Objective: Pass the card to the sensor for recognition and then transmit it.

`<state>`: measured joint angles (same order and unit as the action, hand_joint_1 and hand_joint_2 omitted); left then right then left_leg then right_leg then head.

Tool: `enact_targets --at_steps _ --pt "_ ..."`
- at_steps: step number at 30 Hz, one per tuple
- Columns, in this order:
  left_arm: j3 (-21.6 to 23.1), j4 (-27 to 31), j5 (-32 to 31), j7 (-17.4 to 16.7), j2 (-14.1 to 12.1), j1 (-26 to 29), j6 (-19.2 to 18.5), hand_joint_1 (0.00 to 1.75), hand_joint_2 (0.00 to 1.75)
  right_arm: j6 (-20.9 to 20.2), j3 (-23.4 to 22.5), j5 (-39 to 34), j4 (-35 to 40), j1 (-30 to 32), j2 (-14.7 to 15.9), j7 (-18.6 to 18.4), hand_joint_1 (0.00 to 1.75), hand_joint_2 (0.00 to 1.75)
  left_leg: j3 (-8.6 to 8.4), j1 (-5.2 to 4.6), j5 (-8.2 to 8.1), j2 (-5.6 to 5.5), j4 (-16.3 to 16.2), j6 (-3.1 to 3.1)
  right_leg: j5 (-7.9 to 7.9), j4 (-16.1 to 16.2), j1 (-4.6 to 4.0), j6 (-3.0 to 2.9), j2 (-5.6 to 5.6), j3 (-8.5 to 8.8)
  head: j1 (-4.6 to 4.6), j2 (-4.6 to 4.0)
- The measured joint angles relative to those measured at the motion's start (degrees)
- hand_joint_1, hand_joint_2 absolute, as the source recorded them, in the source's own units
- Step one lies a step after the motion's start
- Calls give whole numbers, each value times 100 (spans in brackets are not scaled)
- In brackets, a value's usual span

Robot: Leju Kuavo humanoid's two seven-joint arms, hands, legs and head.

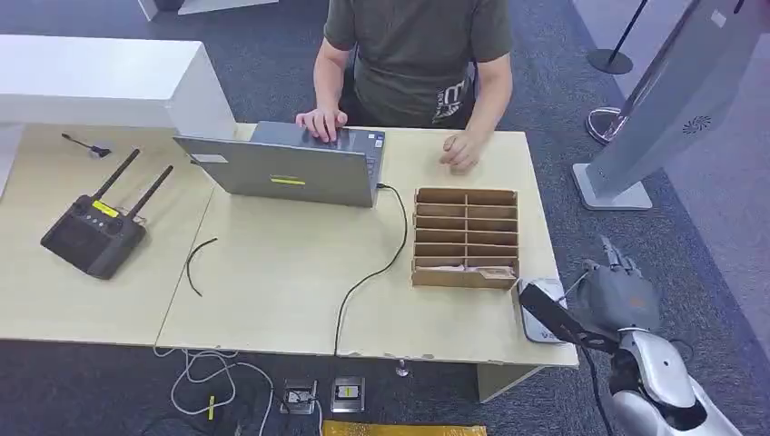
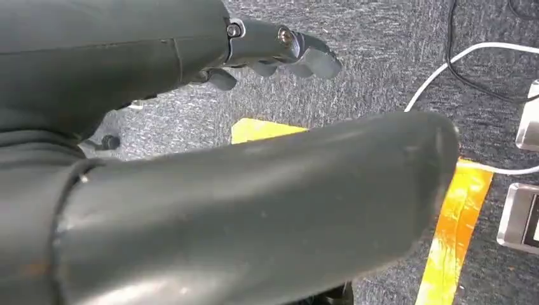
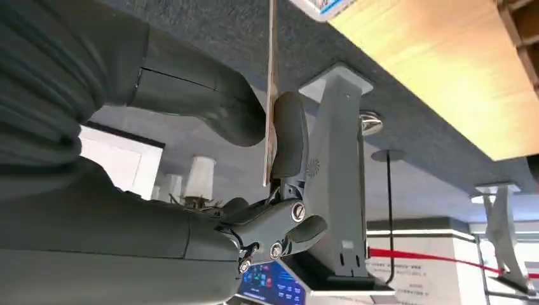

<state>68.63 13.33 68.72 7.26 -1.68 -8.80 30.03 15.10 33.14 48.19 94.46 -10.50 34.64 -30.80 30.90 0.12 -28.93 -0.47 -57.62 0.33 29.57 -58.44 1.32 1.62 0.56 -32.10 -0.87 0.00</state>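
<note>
Right hand [image 1: 616,292] pinched the card [image 3: 272,95] edge-on between thumb and finger [image 3: 289,143], just off the table [image 1: 291,272] corner. Close beside: white sensor [image 1: 542,313] on that corner. Farther: cardboard organizer [image 1: 466,238]. Left hand [image 2: 279,51] hung over carpet, fingers loosely apart, holding nothing.

No lettering can be read for certain anywhere. The person's shirt [image 1: 413,54] carries a pale printed mark near its hem, too small to make out. The laptop [image 1: 291,168] lid bears a yellow sticker and a white one, both illegible. The remote [image 1: 91,234] has a yellow label, unreadable. The kiosk [image 1: 676,100] shows a round swirl emblem and no words. In the right wrist view a blue screen [image 3: 273,286] and a blue-and-white label [image 3: 321,6] at the table edge carry print too blurred to read.
</note>
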Motion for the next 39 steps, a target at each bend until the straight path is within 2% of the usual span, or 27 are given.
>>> enact_targets --at_steps 7,15,20,33,39 --pt "0 6 -96 -24 -28 7 -2 0 0 68 173 -98 -146 13 -159 22 175 175 0 0 0 0 0 0 0 -1 0 0 0 0 0 0" --pt "-20 9 -83 -24 -59 25 -4 0 0 404 372 -496 -477 -71 -302 151 175 175 0 0 0 0 0 0 0 -1 0 0 0 1 0 0" --pt "-24 11 -72 -24 -79 71 -2 0 0 476 459 -601 -752 -111 -367 205 175 175 0 0 0 0 0 0 0 -1 0 0 0 0 0 0" --pt "-33 61 -31 -94 -120 184 39 0 0 651 537 -988 -1313 -233 -487 227 175 175 -4 0 0 2 0 0 0 0 0 0 -3 2 2 0" --pt "-33 125 -79 -109 -142 183 63 0 0 892 549 -1137 -1519 -253 -505 227 175 175 -5 0 0 1 0 0 0 0 0 0 -4 2 -2 0"
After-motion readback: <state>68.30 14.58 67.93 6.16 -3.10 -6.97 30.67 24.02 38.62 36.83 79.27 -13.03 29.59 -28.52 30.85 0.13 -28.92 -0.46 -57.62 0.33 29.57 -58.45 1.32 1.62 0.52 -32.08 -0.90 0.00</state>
